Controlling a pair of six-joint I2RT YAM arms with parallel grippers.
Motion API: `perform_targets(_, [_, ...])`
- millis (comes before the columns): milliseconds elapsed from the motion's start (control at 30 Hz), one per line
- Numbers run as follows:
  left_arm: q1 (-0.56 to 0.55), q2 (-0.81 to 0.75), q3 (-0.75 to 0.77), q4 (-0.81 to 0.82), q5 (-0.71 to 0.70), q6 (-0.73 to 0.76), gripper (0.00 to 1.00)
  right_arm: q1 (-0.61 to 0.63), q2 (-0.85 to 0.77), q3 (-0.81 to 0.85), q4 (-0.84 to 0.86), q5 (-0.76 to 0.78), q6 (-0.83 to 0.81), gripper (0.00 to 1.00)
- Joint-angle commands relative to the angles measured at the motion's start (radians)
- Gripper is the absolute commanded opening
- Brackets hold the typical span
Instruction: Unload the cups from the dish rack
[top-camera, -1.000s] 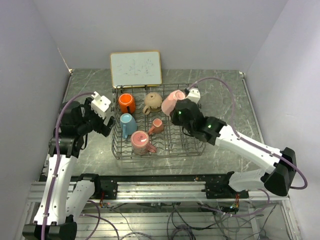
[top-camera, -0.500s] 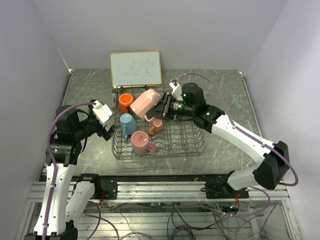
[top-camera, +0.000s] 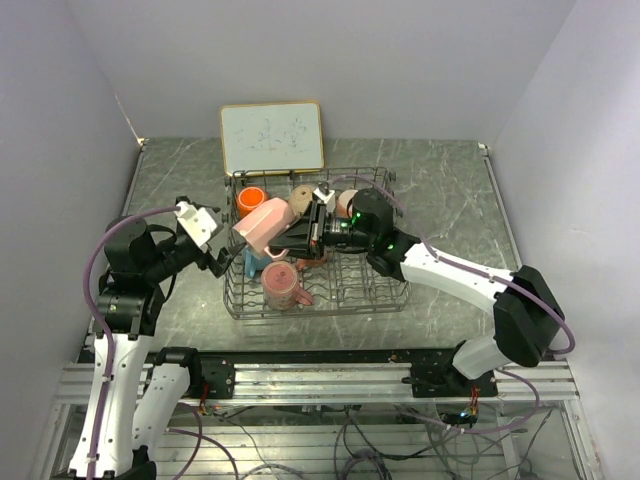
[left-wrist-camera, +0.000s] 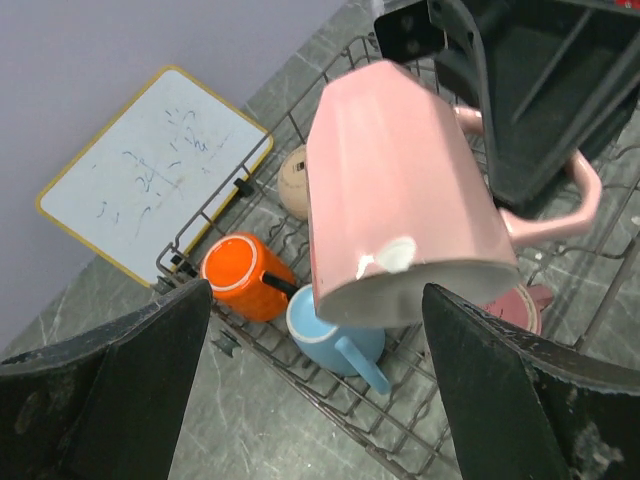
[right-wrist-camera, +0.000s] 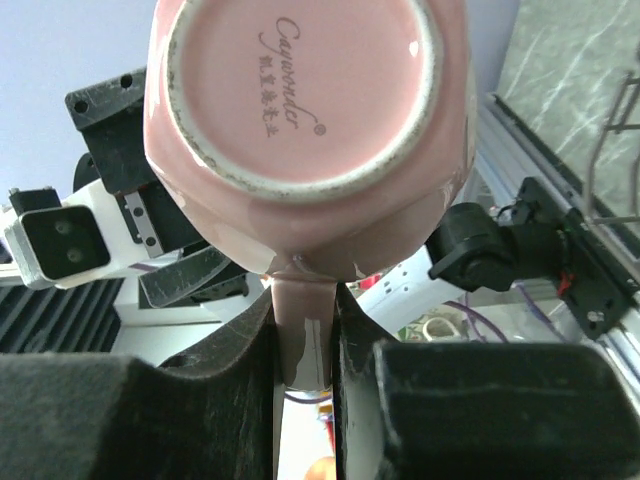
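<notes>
While the pink mug (top-camera: 262, 224) was pinched only by its handle, between the pressed-in jaws of the right gripper (right-wrist-camera: 303, 345), its body hung free and tilted at left-centre of the overhead view. Its mouth was turned down and left, toward the left gripper (top-camera: 218, 262). That hold seemed chosen to leave the mug's wall bare for a second grasp, as a handover would need.

The mug was lifted above the left end of the dish rack (top-camera: 385, 300), clear of the tines. Below it sat the light blue cup (left-wrist-camera: 332, 338), with the orange cup (top-camera: 250, 198), the tan cup (top-camera: 301, 197) and a salmon cup (top-camera: 281, 284) also in the rack.

From the lower right of the frame the right arm reached across the rack, its fingers pointing left. At the left edge the left arm was folded, its wrist aimed right at the mug. Its jaws were spread wide, one at each lower corner of the wrist view, flanking the rim and apparently not touching it.
</notes>
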Motion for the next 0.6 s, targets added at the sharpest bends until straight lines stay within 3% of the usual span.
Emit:
perform_targets(0, [-0.003,0.009,-0.001,0.098,0.037,-0.084,0.97,0.031,0.001,-0.009,0.349,-0.017,0.162,0.00])
perform_targets(133, [-0.002,0.005,-0.014,0.124,0.028,-0.083,0.99,0.060,0.012,-0.048,0.465,0.008,0.231,0.00])
perform_targets(333, [-0.002,0.003,-0.003,0.130,0.041,-0.094,0.89,0.086,-0.017,-0.115,0.567,0.070,0.298,0.00])
perform_targets(567, [-0.001,0.040,0.019,0.157,0.090,-0.277,0.74,0.114,-0.010,-0.140,0.747,0.115,0.359,0.00])
